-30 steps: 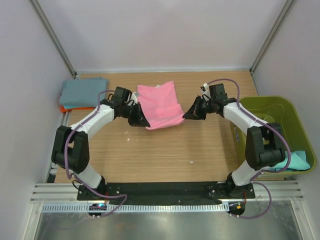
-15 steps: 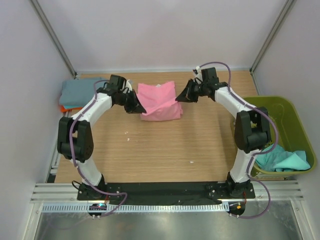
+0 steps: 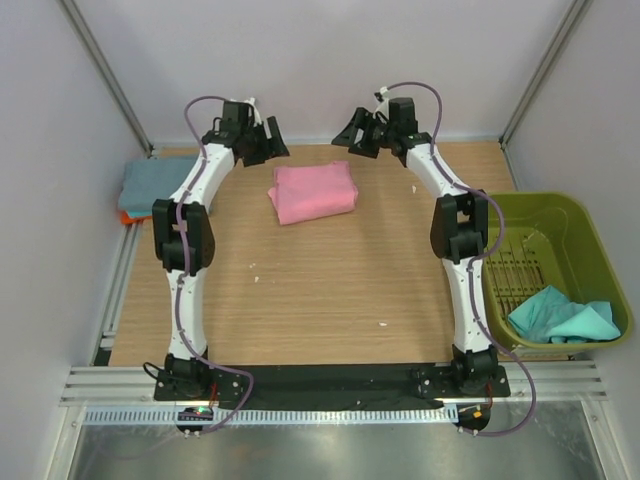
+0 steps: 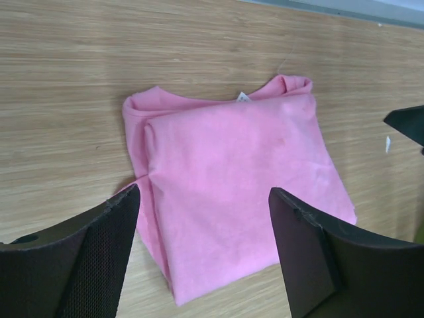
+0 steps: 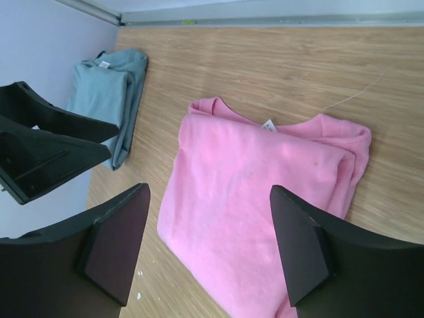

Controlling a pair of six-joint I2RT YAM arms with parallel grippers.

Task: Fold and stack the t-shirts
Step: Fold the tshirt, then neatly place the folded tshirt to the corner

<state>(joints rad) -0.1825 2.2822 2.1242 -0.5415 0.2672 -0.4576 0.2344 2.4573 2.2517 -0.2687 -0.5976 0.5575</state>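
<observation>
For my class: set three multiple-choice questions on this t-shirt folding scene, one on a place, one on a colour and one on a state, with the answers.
1. Where is the teal t-shirt?
A. In the olive-green basket
B. Draped over an arm
C. On the front metal rail

2. What colour is the shirt on top of the pile at the far left corner of the table?
A. Orange
B. Pink
C. Grey-blue

3. How do the left gripper and the right gripper stand?
A. Both shut on cloth
B. Both open, holding nothing
C. One open, one shut

Answers:
1 A: it lies crumpled in the basket's near end.
2 C: grey-blue lies on top, and an orange edge peeks out beneath.
3 B: each wrist view shows wide jaws, with the pink t-shirt lying folded on the table.
</observation>
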